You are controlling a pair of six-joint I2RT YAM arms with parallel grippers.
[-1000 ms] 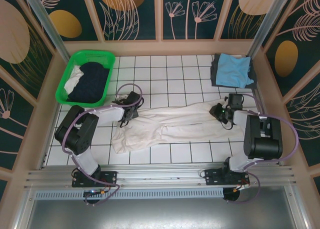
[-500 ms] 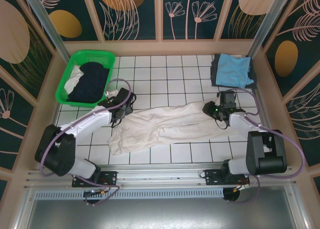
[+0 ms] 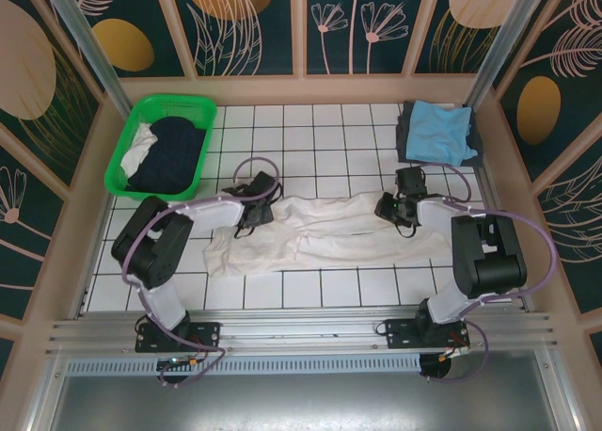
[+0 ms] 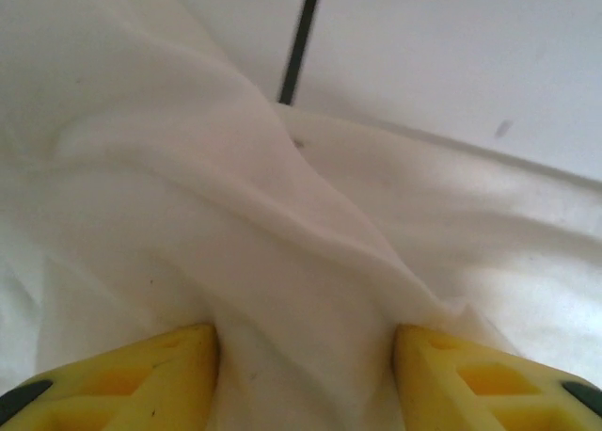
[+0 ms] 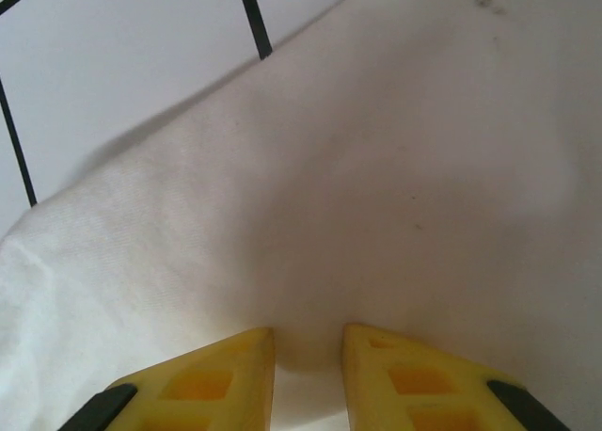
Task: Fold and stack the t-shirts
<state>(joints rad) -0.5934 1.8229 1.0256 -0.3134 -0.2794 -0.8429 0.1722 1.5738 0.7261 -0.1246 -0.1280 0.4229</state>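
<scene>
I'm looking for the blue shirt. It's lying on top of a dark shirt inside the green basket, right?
No. The top view shows the light blue shirt lying on top of a dark grey shirt in the far right corner, not inside the green basket.

Surface (image 3: 348,285): white tiles, dark grid lines, walled on three sides by a low pale rim.

Far left corner: green slotted basket (image 3: 169,101) sits on the tiles. Inside it, a dark navy shirt (image 3: 169,153), bunched, and a bit of white cloth (image 3: 139,149) against the left wall.

Middle: white t-shirt (image 3: 329,231), rumpled and drawn out in a long band running left to right, flat on the tiles.

Far right corner: light blue shirt (image 3: 442,133) lying on top of a dark grey shirt (image 3: 404,139), well apart from the white one.
</scene>
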